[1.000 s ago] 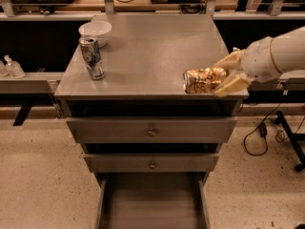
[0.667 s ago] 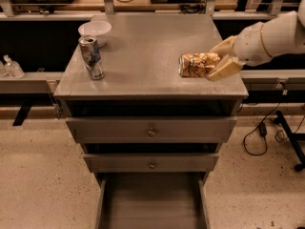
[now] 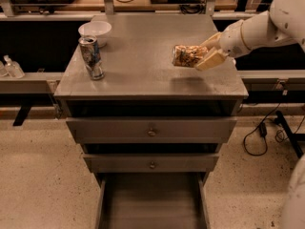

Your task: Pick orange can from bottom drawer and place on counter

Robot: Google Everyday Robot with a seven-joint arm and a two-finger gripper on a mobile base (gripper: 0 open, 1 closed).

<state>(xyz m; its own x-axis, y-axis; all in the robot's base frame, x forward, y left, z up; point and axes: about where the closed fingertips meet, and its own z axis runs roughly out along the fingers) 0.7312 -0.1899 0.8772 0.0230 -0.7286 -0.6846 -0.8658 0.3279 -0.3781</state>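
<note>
The orange can (image 3: 187,56), gold-brown with a mottled label, lies on its side in my gripper (image 3: 208,52), which is shut on it. The gripper reaches in from the right and holds the can a little above the right part of the counter (image 3: 143,66), with a shadow below it. The bottom drawer (image 3: 151,202) is pulled open at the foot of the cabinet and its tray shows nothing inside.
A blue-and-silver can (image 3: 91,57) stands upright at the counter's left edge. A white bowl (image 3: 95,31) sits behind it. The two upper drawers with round knobs (image 3: 152,131) are slightly ajar. Cables (image 3: 259,135) lie on the floor to the right.
My gripper has carried the orange can back and to the left, further over the counter from its right front edge.
</note>
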